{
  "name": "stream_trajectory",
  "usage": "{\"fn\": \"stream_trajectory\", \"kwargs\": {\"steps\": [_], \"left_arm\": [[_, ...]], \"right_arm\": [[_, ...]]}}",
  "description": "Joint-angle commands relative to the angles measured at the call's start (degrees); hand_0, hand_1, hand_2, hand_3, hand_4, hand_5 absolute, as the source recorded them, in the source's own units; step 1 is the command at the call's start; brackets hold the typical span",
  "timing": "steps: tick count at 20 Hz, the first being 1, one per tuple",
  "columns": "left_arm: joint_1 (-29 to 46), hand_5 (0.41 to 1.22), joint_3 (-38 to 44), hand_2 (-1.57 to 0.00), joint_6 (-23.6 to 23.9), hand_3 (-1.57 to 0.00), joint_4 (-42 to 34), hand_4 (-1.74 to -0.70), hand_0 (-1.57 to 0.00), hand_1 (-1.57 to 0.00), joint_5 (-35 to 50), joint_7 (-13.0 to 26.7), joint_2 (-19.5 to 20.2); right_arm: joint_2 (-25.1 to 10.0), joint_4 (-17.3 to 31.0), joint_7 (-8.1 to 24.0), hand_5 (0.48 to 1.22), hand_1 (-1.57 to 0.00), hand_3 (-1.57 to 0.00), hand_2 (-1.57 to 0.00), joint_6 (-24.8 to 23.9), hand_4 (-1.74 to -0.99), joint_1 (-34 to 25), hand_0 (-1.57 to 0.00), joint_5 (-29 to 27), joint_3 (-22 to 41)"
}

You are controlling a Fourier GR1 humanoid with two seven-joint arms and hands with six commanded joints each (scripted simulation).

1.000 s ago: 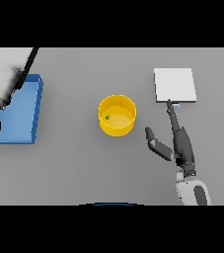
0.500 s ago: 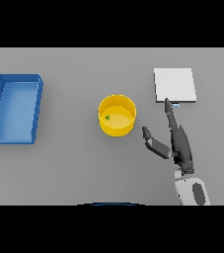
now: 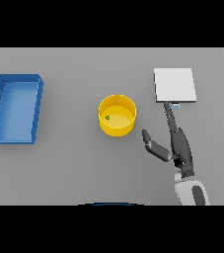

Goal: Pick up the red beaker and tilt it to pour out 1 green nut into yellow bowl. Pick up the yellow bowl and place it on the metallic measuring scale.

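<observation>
Light is even and soft over the grey table [image 3: 84,168], without glare. Left of the right hand [image 3: 180,148], the yellow bowl [image 3: 117,115] gives only a faint shadow. The hand itself throws almost none. Edges look straight, not bent.

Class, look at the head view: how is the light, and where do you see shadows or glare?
Head view: even, soft light across the grey table; no glare on the yellow bowl or the scale; only mild shading inside the bowl and blue tray; right hand casts no clear shadow.
</observation>
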Motion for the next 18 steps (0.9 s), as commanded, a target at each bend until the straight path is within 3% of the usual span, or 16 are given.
{"fn": "stream_trajectory", "kwargs": {"steps": [1, 4, 7, 13, 15, 18], "left_arm": [[2.8, 1.221, 0.4, -1.57, 0.7, -1.44, -3.7, -1.74, -1.57, -1.57, 0.9, 0.7, -0.3], [8.2, 1.221, 0.7, -1.57, 3.4, -1.45, -8.9, -1.74, -1.57, -1.57, 2.0, 2.0, -2.4], [11.9, 1.221, 1.0, -1.57, 4.7, -1.51, -13.0, -1.74, -1.57, -1.57, 3.1, 2.3, -4.1], [18.0, 1.046, 0.7, -1.57, 5.4, -1.56, -18.8, -1.74, -1.57, -1.57, 3.5, 5.2, -5.6], [19.1, 0.941, -0.5, -1.57, 5.3, -1.56, -20.2, -1.65, -1.57, -1.57, 1.9, 5.7, -5.3], [21.8, 0.81, -0.7, -1.5, 3.5, -1.47, -22.8, -1.28, -1.57, -1.54, 2.1, 6.3, -4.2]], "right_arm": [[-0.2, -0.1, 0.3, 0.645, 0.0, 0.0, 0.0, -0.2, -1.02, 0.0, 0.0, 0.3, -0.1], [-0.2, 0.4, 0.8, 0.646, 0.0, 0.0, 0.0, 0.3, -1.015, -0.4, 0.0, -0.7, -0.6], [0.2, 0.2, -1.2, 0.648, 0.0, 0.0, 0.0, 0.6, -1.004, 0.3, 0.0, -0.9, 0.0], [-0.1, -0.7, -1.1, 0.644, 0.0, 0.0, 0.0, 0.2, -1.013, 0.4, 0.0, -0.7, -0.2], [-0.1, -0.2, -0.5, 0.636, 0.0, 0.0, 0.0, 0.1, -1.021, 0.4, 0.0, -0.6, -0.3], [-0.3, -0.6, -1.5, 0.634, 0.0, 0.0, 0.0, 0.0, -1.012, 0.9, 0.0, -1.2, -0.8]]}}
